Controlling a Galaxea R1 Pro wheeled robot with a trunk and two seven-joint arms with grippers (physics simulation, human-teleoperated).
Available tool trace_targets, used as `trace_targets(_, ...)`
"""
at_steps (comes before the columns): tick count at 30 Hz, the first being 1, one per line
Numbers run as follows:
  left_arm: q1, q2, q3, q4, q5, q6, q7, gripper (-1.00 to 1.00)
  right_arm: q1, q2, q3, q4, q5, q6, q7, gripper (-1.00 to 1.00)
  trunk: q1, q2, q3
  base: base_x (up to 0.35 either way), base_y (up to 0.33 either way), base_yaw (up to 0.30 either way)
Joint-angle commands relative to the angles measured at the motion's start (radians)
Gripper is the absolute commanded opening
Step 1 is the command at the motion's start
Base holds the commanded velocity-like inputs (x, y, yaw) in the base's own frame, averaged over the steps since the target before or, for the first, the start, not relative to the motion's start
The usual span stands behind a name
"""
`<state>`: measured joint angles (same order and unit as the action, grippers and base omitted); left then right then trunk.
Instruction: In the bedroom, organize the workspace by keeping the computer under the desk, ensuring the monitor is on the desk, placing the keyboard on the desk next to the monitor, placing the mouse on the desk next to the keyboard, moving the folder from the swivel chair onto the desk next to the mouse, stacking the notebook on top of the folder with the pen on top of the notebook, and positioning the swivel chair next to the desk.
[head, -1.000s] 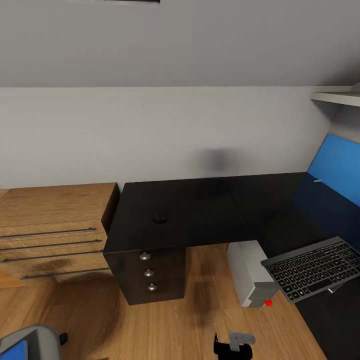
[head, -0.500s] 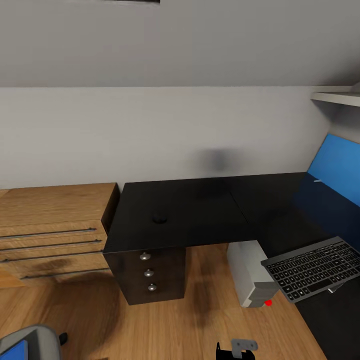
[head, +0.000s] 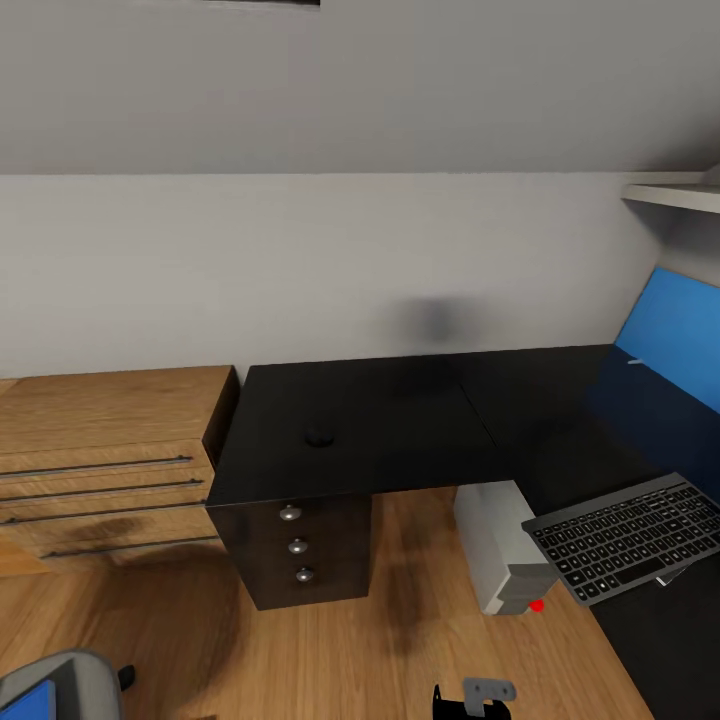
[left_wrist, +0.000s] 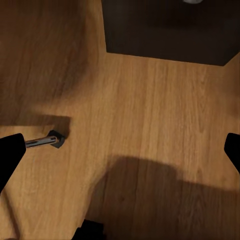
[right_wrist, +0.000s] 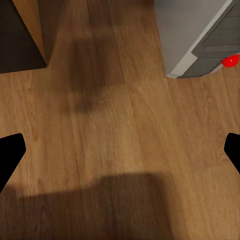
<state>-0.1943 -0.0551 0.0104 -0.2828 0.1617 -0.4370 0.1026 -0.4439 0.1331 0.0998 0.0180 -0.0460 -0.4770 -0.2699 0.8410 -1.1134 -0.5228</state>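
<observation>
The desk (head: 400, 420) has a glossy black L-shaped top, and the small dark mouse (head: 319, 437) sits on its left part. On the right wing the keyboard (head: 630, 538) lies at an angle near the edge. Below it the white computer (head: 495, 545) stands on the floor, and its case (right_wrist: 195, 35) with a red dot is ahead of my open right gripper (right_wrist: 120, 152). The grey swivel chair (head: 60, 690) holds the blue folder (head: 25, 700) at the bottom left corner. My left gripper (left_wrist: 120, 155) hangs open over bare floor. The monitor and notebook are out of view.
A light wooden chest (head: 100, 460) with bar handles stands against the desk's left side. The dark drawer unit (head: 300, 545) has round knobs. A chair castor (left_wrist: 50, 140) lies near the left gripper. A thin pale sliver (head: 632, 361) lies by the blue back panel (head: 675, 335).
The black and grey arm part at the head view's bottom edge has sunk slightly lower. Nothing else has moved.
</observation>
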Motion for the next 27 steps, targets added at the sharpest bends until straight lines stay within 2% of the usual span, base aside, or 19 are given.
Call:
trace_targets(1, -0.001, 0.0, 0.001, 0.001, 0.004, -0.004, 0.0, 1.0, -0.001, 0.0, 0.009, 0.002, -0.005, -0.003, -0.005, 1.0, 0.0, -0.001, -0.001, 0.0, 0.0, 0.0)
trace_targets(8, -0.001, 0.0, -0.001, 0.001, 0.004, -0.005, -0.001, 1.0, -0.001, 0.002, 0.009, 0.003, -0.005, -0.005, -0.005, 1.0, 0.0, -0.001, -0.001, 0.0, 0.0, -0.02)
trace_targets(21, -0.001, -0.001, -0.002, 0.001, 0.004, -0.005, -0.001, 1.0, -0.001, 0.004, 0.009, 0.003, -0.005, -0.004, -0.005, 1.0, 0.0, -0.001, -0.001, 0.0, 0.0, -0.205)
trace_targets(27, -0.001, 0.0, -0.001, 0.001, 0.004, -0.006, -0.001, 1.0, -0.001, 0.003, 0.009, 0.003, -0.004, -0.002, -0.005, 1.0, 0.0, -0.001, -0.001, 0.0, 0.004, -0.071)
